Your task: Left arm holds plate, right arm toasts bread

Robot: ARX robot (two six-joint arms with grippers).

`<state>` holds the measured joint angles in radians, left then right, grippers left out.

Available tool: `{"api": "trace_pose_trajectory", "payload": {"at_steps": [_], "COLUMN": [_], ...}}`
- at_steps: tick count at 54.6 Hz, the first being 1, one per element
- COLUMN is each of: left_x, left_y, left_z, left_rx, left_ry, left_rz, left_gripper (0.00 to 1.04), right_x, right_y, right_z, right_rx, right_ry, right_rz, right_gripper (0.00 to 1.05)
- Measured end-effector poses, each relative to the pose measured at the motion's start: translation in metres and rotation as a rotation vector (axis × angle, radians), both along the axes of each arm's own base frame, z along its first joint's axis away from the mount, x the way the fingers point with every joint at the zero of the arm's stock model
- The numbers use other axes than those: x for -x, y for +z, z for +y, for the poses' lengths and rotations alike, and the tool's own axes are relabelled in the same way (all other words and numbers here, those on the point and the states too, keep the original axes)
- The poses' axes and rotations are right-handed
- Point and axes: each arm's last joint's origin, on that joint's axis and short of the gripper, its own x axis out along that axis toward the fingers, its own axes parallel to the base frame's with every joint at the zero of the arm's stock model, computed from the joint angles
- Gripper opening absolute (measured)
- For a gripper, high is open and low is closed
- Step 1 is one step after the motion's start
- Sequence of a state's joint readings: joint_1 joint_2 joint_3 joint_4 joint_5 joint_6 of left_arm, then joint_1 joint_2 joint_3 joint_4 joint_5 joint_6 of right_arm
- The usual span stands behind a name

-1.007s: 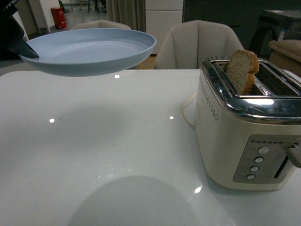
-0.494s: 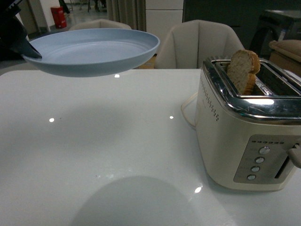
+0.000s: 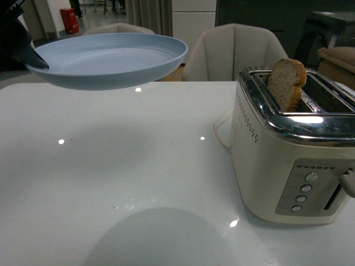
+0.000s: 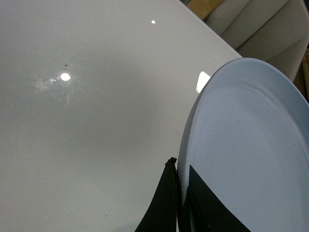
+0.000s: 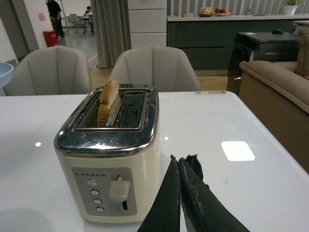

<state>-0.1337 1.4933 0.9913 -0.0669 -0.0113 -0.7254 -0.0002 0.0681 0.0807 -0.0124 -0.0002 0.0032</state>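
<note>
Little has shifted over the last second. The plate [image 3: 111, 58] crept a touch toward the toaster [image 3: 288, 166] and then settled; across the latest half second I see it hold almost exactly in place. It hangs level above the far left part of the counter [image 3: 138, 166], well apart from the toaster, and it is empty.

My left arm [image 3: 16, 41] has its jaws clamped on the plate's rim, one finger [image 4: 164, 203] under the edge and the other lying flat on the inner face, as the left wrist view shows.

The bread [image 3: 287, 83] has barely moved. It stands leaning in the toaster's slot on the plate side, with its rounded top well clear of the chrome.

My right arm [image 5: 186, 193] is out of the front view. From its own wrist camera I see its jaws pressed together and holding nothing, hovering over the counter on the side of the toaster with the lever [image 5: 119, 188], but apart from it.

My reading is that the plate is parked and waiting, so the next move belongs to the right arm. I cannot tell from here whether the slice is already toasted. If it is to be lifted out, those jaws must part first.
</note>
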Motion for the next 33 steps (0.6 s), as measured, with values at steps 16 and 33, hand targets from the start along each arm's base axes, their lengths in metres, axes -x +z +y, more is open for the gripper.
{"api": "trace_pose_trajectory", "payload": {"at_steps": [16, 33], "left_x": [0.000, 0.000], "left_y": [0.000, 0.000], "left_z": [0.000, 0.000], "left_rx": [0.000, 0.000], "left_ry": [0.000, 0.000], "left_rz": [0.000, 0.000], "left_gripper": [0.03, 0.03], "right_x": [0.000, 0.000], "right_y": [-0.008, -0.017], "right_z": [0.000, 0.000], "right_rx": [0.000, 0.001], "right_ry": [0.000, 0.000], "right_rz": [0.002, -0.006], "right_gripper": [0.02, 0.02]}}
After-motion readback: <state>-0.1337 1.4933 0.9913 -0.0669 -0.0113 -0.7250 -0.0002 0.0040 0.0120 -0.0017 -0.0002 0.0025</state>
